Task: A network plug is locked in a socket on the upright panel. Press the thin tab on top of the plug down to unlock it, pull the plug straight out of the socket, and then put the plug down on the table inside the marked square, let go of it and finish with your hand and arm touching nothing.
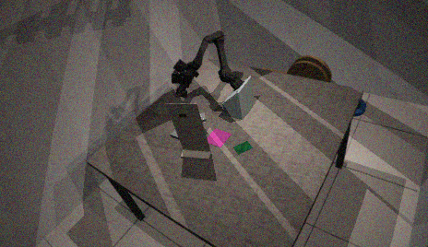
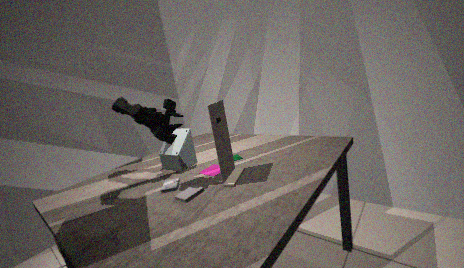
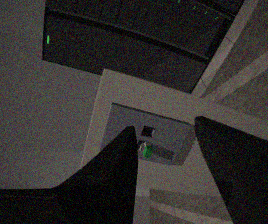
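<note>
The upright panel (image 1: 189, 129) (image 2: 221, 138) (image 3: 135, 91) stands on the table. In the wrist view its grey socket plate (image 3: 130, 119) shows a small dark opening (image 3: 148, 131). Below that is a small pale and green piece beside the left finger; whether it is the plug or its tab is too dim to tell. My gripper (image 1: 182, 93) (image 2: 179, 120) (image 3: 165, 128) is open, partly closed in, with nothing seen between its fingers. It is near the top of the panel on the arm's side. A magenta patch (image 1: 219, 137) (image 2: 210, 170) and a green patch (image 1: 243, 147) (image 2: 238, 157) lie on the table; which is the marked square is unclear.
A pale box (image 1: 242, 103) (image 2: 186, 152) with a slanted face stands near the arm. Small pale pieces (image 2: 171, 184) (image 2: 189, 193) lie by the panel. The wrist view shows a dark rack (image 3: 125, 47) with green lights behind the panel.
</note>
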You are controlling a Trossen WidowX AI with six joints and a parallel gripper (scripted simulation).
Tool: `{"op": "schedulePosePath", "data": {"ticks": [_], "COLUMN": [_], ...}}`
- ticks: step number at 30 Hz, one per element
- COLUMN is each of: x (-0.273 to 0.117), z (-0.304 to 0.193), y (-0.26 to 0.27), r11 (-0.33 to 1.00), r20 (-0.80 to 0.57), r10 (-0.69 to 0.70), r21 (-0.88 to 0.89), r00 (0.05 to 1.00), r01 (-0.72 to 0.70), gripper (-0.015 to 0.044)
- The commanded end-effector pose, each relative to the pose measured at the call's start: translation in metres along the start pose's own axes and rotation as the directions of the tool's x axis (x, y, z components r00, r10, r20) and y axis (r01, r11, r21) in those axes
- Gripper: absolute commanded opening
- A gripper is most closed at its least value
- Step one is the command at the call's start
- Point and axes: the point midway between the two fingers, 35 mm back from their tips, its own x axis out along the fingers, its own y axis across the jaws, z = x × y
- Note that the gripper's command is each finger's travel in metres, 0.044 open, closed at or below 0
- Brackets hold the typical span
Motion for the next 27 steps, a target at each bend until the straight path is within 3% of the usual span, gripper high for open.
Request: {"op": "schedulePosePath", "data": {"ticks": [1, 8, 18, 27], "x": [0.001, -0.005, -0.004, 0.027], "z": [-0.034, -0.078, -0.079, -0.079], "y": [-0.002, -0.001, 0.000, 0.002], "r11": [0.984, 0.892, 0.888, 0.888], "r20": [-0.123, -0.264, -0.267, -0.269], "r10": [0.077, 0.211, 0.215, 0.217], "r21": [0.171, 0.446, 0.453, 0.453], "r00": [0.989, 0.941, 0.939, 0.938], "r01": [-0.056, -0.075, -0.075, -0.076], "gripper": [0.0156, 0.0156, 0.0156, 0.0156]}}
